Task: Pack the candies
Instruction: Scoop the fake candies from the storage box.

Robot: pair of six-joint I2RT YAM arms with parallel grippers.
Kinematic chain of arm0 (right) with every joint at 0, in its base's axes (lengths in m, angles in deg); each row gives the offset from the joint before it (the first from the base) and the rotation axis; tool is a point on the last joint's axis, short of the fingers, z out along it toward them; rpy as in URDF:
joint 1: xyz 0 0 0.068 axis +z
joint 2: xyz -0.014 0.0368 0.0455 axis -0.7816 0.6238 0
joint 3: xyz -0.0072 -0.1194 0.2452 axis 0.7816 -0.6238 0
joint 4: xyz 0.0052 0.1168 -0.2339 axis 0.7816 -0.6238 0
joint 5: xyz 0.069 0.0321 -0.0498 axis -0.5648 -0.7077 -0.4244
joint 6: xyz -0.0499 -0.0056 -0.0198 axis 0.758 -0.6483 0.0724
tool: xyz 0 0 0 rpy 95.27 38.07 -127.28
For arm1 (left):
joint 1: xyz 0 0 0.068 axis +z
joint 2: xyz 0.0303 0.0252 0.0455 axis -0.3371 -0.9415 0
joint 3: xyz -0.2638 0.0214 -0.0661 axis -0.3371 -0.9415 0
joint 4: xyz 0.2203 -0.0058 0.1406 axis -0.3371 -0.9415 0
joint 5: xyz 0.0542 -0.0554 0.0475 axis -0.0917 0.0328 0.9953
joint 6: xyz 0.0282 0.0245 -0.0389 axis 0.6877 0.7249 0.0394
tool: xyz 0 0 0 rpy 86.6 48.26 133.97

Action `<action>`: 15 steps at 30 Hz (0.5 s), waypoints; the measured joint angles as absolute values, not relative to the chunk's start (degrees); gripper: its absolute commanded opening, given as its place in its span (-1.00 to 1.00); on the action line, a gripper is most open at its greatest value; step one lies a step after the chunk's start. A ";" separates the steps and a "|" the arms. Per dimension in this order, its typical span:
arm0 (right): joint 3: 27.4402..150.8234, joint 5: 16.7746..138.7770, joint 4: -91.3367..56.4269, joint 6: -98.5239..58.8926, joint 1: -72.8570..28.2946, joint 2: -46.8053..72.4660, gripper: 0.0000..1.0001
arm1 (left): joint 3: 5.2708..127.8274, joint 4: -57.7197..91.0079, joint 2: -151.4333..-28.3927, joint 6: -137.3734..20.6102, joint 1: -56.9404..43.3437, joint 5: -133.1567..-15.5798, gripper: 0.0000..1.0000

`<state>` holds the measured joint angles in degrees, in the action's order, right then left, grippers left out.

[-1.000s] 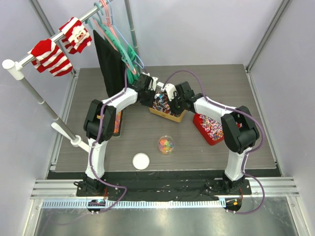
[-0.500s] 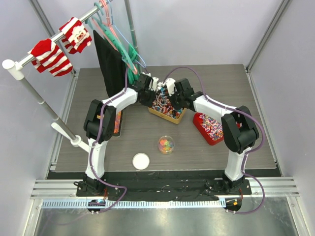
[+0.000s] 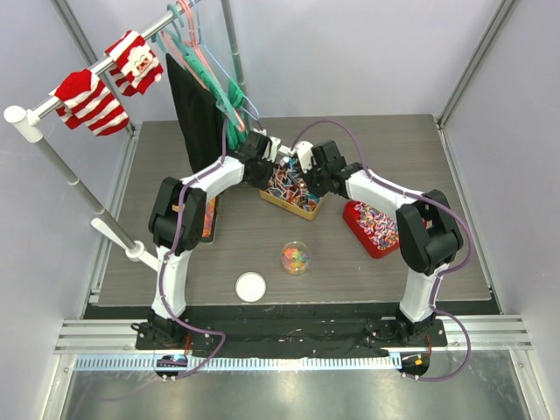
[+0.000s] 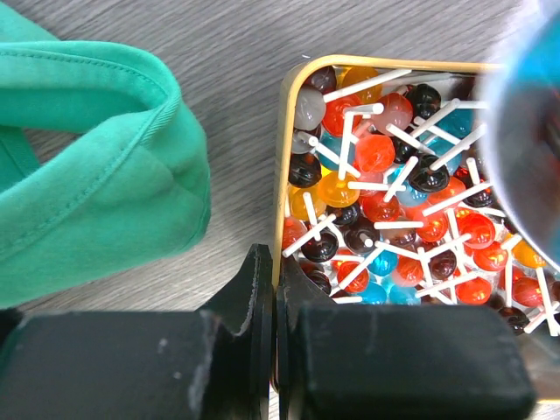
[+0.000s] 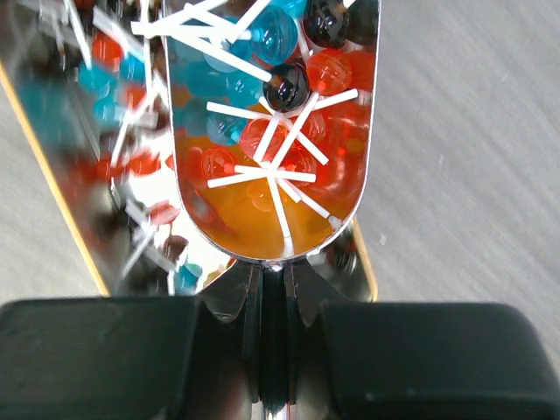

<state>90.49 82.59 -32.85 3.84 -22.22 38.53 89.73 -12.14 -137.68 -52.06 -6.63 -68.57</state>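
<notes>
A gold-rimmed tin (image 3: 308,207) full of lollipops (image 4: 385,201) stands mid-table. My left gripper (image 3: 265,166) is shut on the tin's left rim (image 4: 283,219), its jaws (image 4: 274,273) pinching the rim. My right gripper (image 3: 308,171) is shut on the handle of a silver scoop (image 5: 271,131), which is held above the tin with several lollipops in its bowl; the jaws meet at the handle (image 5: 273,278). Gummy candies fill a clear cup (image 3: 295,256) nearer the arms. Striped wrapped candies lie in a red tray (image 3: 360,229) at the right.
A white lid (image 3: 250,286) lies near the front. A green garment (image 4: 96,166) hangs just left of the tin, below a rack with hangers (image 3: 210,70) and red-striped socks (image 3: 92,101). An orange packet (image 3: 208,219) sits by the left arm.
My right gripper has moved a little up with the scoop, over the tin. The tin has shifted slightly left. The left gripper keeps its hold on the rim.
</notes>
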 measured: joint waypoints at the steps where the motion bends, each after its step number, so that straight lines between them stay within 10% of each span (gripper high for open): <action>1: 89.59 82.56 -33.31 4.08 -22.22 37.77 -0.98 | 89.73 -12.18 -137.68 -52.08 -6.54 -68.43 -1.00; 15: 81.37 80.14 -43.03 11.05 -22.26 22.66 -0.98 | 92.24 -14.54 -137.73 -51.67 -5.53 -68.02 -1.00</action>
